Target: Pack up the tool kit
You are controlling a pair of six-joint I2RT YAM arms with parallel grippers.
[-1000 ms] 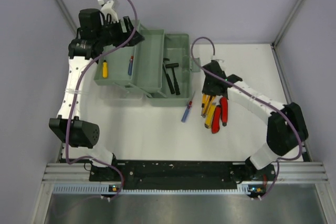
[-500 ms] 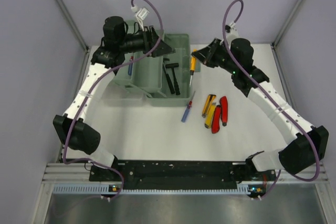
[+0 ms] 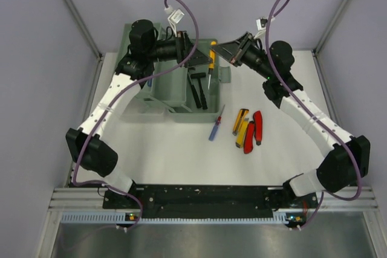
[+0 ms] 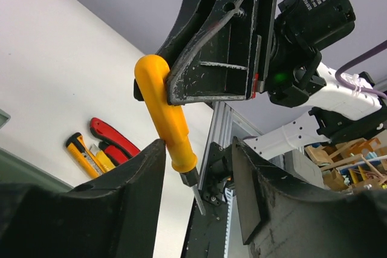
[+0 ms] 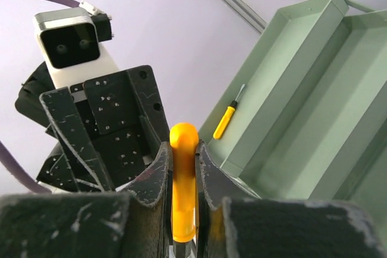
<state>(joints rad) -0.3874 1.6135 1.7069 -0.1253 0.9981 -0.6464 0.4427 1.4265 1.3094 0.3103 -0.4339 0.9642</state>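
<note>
The sage-green toolbox (image 3: 172, 86) stands open at the back, with two black hammers (image 3: 198, 89) in its right part. My right gripper (image 3: 219, 49) is shut on an orange-handled screwdriver (image 3: 211, 58) and holds it in the air over the box's right end. The right wrist view shows the handle (image 5: 183, 179) pinched between the fingers. My left gripper (image 3: 192, 52) is open and faces it. In the left wrist view the screwdriver (image 4: 166, 119) hangs between my open left fingers (image 4: 133, 173) without being gripped. A small yellow screwdriver (image 5: 227, 119) lies in a tray.
On the white table right of the box lie a blue-and-red screwdriver (image 3: 216, 125), yellow utility knives (image 3: 240, 126) and red ones (image 3: 255, 130). The yellow and red knives (image 4: 81, 149) also show in the left wrist view. Walls enclose the table on three sides.
My right gripper has lifted the orange screwdriver from the tool pile on the table and carried it up and left over the box. My left gripper has swung right to meet it.
</note>
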